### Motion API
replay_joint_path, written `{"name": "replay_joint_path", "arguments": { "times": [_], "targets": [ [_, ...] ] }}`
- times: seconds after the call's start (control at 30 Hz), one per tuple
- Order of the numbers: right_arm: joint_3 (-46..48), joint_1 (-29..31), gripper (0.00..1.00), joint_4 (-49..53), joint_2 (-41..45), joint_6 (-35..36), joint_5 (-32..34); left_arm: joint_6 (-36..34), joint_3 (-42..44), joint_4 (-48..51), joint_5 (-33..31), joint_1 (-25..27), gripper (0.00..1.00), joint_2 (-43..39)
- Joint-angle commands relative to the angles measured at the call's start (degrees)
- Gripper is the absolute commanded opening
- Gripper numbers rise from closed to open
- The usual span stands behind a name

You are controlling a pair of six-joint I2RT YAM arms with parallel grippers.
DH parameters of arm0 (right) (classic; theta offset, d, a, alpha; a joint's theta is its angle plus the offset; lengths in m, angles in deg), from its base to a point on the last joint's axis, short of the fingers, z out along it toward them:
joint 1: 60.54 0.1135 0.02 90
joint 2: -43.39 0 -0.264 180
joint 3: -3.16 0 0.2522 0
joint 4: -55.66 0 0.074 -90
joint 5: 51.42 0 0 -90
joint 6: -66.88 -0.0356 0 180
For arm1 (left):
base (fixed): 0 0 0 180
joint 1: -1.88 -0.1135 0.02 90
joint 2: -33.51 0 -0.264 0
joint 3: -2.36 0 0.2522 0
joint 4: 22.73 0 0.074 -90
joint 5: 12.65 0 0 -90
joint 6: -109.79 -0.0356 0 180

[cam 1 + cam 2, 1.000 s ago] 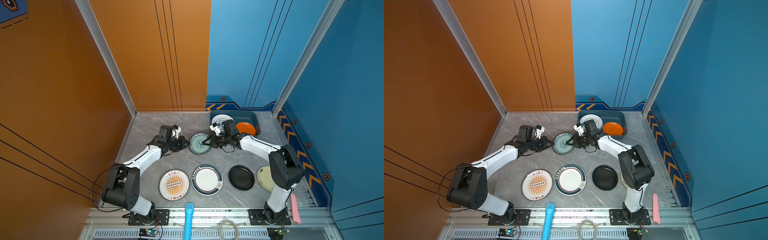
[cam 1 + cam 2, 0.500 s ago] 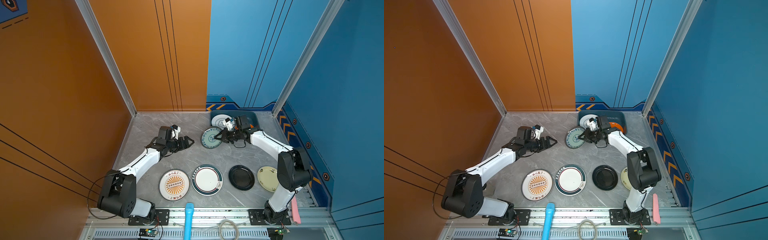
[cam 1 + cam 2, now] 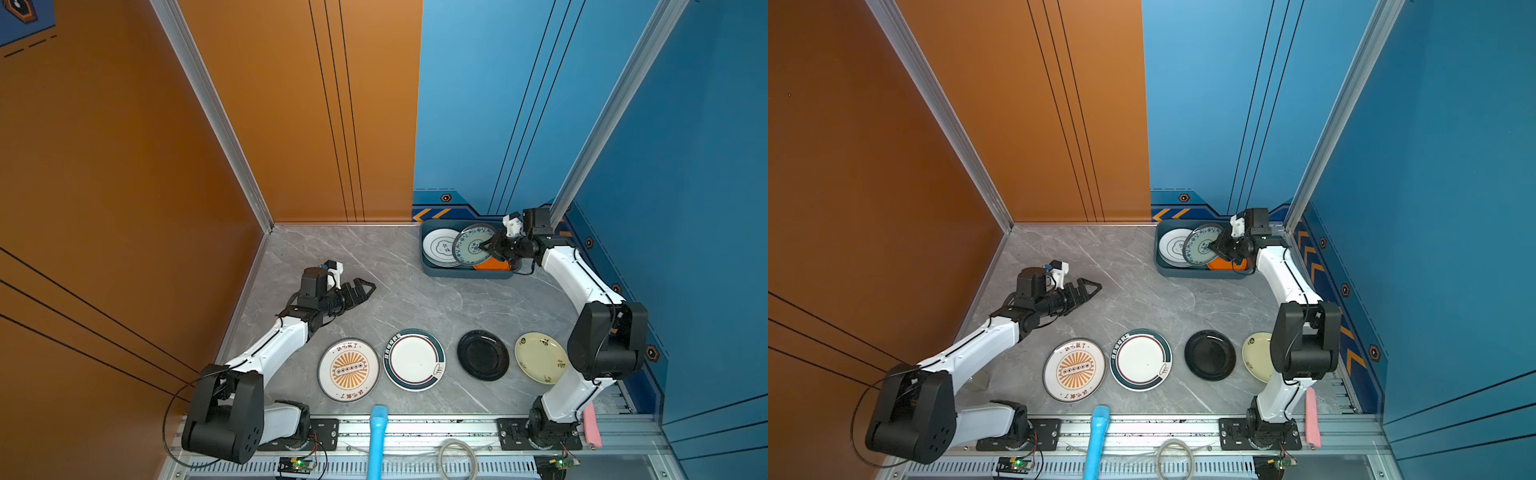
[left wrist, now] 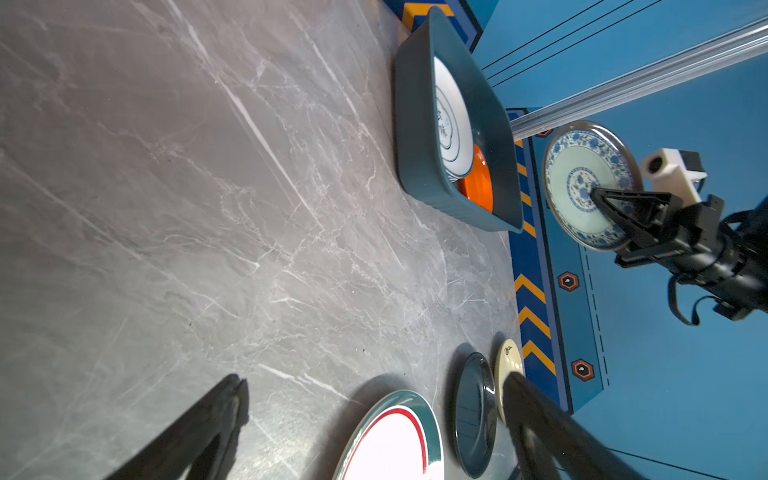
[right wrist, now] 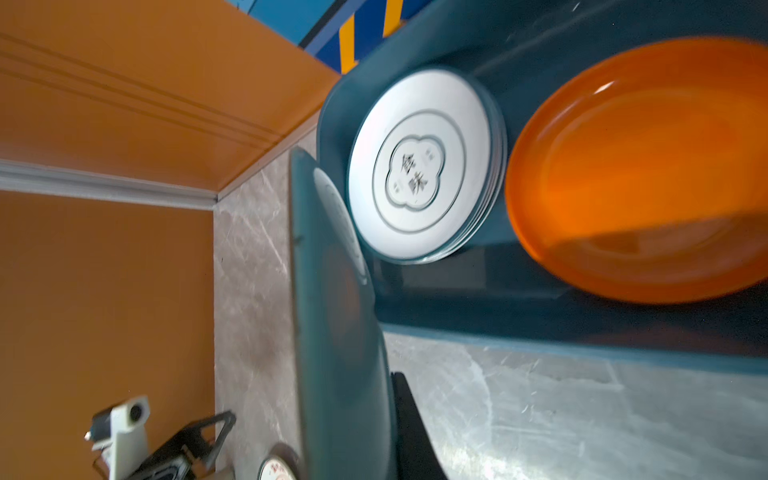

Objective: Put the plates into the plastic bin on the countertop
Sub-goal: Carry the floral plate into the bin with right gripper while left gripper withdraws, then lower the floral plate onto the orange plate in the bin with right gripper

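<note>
The right fingers [image 3: 488, 246] are clenched on the rim of a round teal-patterned ceramic plate [image 3: 471, 245], one finger lying across its face to the centre. They hold it clear above the rectangular dark teal plastic bin [image 3: 465, 274]. The plate is steeply tilted, not flat. From the fingers it reaches toward the stack of white plates with a green cloud motif [image 3: 438, 247] at one end of the bin. The plain orange round plate [image 3: 494, 264] lies in the bin's other end, beneath the fingers.

As I judge it, the coming move depends on this tilt and height: the plate must be levelled and lowered between the bin's walls.

The left fingers [image 4: 208, 415] are spread and empty, well apart from the bin over the grey marble-look tabletop [image 3: 415, 299]. The right arm is therefore the nearer one.
</note>
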Motion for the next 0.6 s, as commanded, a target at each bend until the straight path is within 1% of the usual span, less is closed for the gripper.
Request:
{"name": "replay_joint_path", "arguments": {
  "times": [0.0, 0.23, 0.43, 0.57],
  "targets": [
    [-5.7, -1.4, 0.0, 5.2, -4.0, 1.8, 3.5, -1.7, -0.6, 2.5, -1.8, -0.4, 0.98, -2.1],
    [-11.4, -3.8, 0.0, 7.3, -10.7, 1.7, 8.4, -2.5, -0.2, 3.4, -0.5, -1.2, 0.98, -2.7],
    [-11.1, -4.6, 0.0, 7.7, -12.1, 3.4, 13.1, -4.5, 0.3, 5.9, -1.2, -2.1, 0.98, -4.4],
    [-11.2, -5.1, 0.0, 7.7, -13.3, 3.5, 13.5, -4.8, 0.6, 6.2, -1.1, -2.5, 0.98, -4.9]
  ]
}}
